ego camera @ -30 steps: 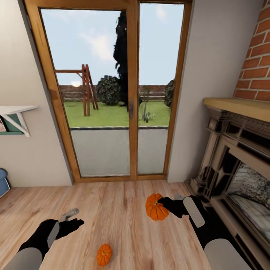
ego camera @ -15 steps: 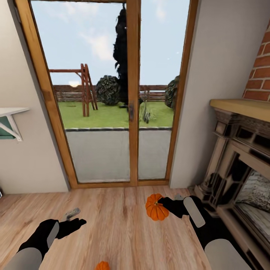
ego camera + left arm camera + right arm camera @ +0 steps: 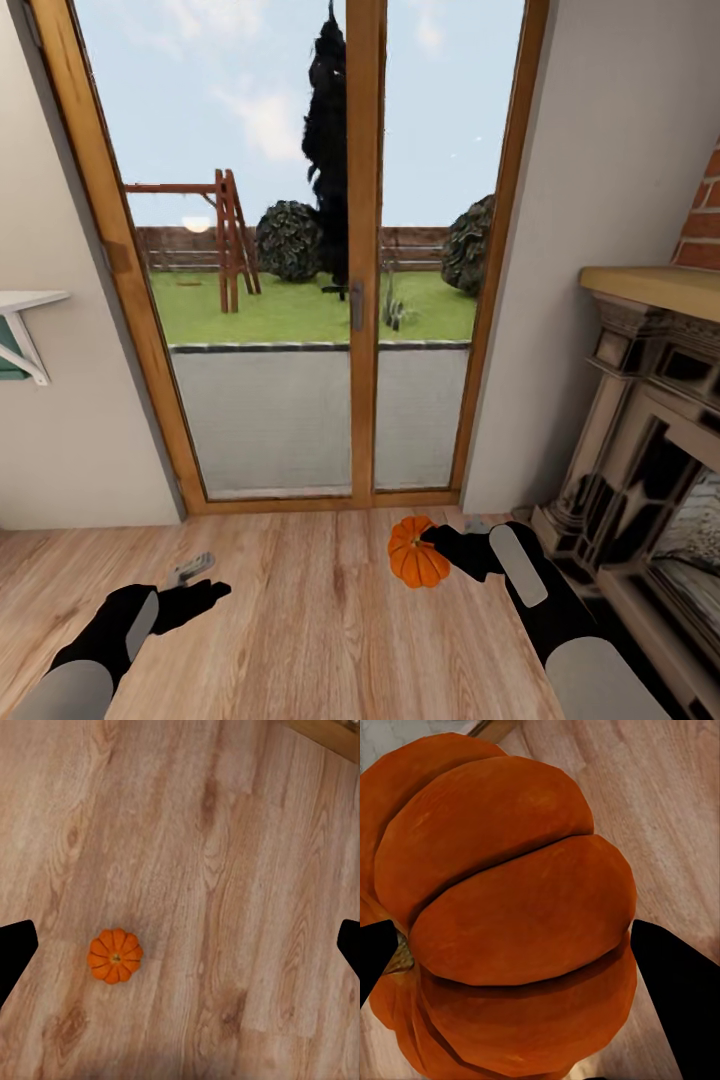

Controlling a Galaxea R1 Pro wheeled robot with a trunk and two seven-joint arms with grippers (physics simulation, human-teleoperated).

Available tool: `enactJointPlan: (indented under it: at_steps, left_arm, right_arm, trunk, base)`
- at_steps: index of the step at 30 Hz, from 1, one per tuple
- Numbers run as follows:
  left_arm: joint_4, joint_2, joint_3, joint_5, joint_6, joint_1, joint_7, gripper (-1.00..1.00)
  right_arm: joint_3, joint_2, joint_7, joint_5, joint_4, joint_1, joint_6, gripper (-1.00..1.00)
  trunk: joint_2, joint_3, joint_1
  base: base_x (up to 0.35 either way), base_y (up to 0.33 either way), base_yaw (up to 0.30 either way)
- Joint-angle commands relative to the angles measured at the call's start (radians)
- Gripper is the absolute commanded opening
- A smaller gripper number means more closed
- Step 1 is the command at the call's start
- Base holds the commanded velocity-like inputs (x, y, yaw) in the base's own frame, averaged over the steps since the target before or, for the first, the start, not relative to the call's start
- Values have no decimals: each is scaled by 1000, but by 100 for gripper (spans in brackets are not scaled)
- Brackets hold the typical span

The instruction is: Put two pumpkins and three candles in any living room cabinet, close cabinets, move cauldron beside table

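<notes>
Head view shows the right gripper (image 3: 437, 541) clamped on one pumpkin (image 3: 416, 556); left gripper (image 3: 200, 582) fingers apart, second pumpkin (image 3: 115, 955) lying on the floor (image 3: 300, 620), uncollected

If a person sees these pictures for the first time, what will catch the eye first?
Probably the orange pumpkin clamped in the right gripper, above the wooden floor. Behind it, the tall glass door shows a green garden, with a dark fireplace at the right. A second pumpkin lies on the floor under the open left gripper.
</notes>
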Motion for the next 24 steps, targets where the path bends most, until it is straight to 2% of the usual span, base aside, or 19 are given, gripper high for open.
enactJointPlan:
  at_steps: [1, 8, 24]
  left_arm:
    - [0, 0, 0, 0, -4, 0, 0, 100]
    - [-4, 0, 1, 0, -9, 0, -9, 100]
    - [-6, 2, 2, 2, 0, 0, -7, 100]
  right_arm:
    - [0, 0, -4, 0, 0, 0, -1, -100]
    - [1, -1, -2, 0, 0, 1, -2, -100]
    - [1, 1, 4, 0, 3, 2, -3, -100]
  trunk:
    - [0, 0, 0]
    - [0, 0, 0]
    - [-112, -50, 61]
  base:
    - [10, 3, 0]
    - [2, 1, 0]
    - [0, 0, 0]
